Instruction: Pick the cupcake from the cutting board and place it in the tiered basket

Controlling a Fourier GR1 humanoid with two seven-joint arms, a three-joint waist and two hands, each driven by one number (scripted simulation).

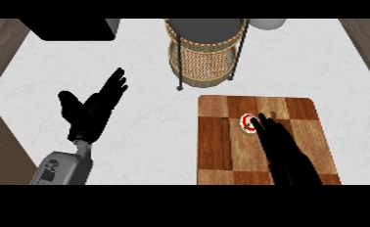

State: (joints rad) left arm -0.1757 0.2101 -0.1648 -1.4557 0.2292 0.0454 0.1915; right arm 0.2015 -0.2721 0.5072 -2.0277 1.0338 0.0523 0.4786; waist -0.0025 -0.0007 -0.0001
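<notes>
Now right hand (278,143) open, straight fingers against cupcake (248,122); left hand (92,107) open.

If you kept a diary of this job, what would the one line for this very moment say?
stage: reaching | right hand: open, over cupcake on cutting board | left hand: open, resting | tiered basket: no cupcake inside

Cupcake (248,122): small and round, with a red and white top. It sits on the cutting board (217,143), just left of the right hand's fingertips (265,121), which hide its right part; contact cannot be confirmed.

Cutting board: rectangular, checkered in light and dark wood, lying flat beneath those fingers.

Tiered basket (204,62): round woven wicker on a dark wire frame, upright, beyond the fingertips and apart from the board's far edge.
</notes>
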